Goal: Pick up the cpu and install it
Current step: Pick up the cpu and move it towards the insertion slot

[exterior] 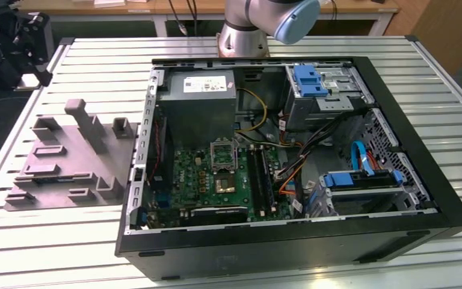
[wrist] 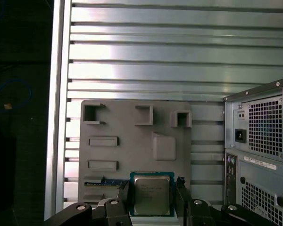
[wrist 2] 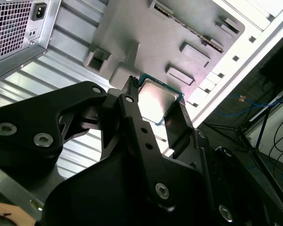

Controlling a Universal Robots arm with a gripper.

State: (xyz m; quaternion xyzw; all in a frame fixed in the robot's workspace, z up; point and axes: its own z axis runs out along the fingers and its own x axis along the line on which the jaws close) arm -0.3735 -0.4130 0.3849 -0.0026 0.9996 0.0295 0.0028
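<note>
In both wrist views my gripper is shut on the cpu, a flat square chip with a silvery top and a darker blue-green rim. A black finger presses on each of two opposite edges. The chip hangs well above the grey moulded fixture. In the exterior view that fixture lies at the exterior view's left of the open computer case. Inside the case is the green circuit board with its metal-framed socket.
The arm's base stands behind the case on the slatted aluminium table. Inside the case are a power supply, blue drive bays and loose cables. The case's rear panel stands close beside the fixture. Dark equipment sits off the table's far left.
</note>
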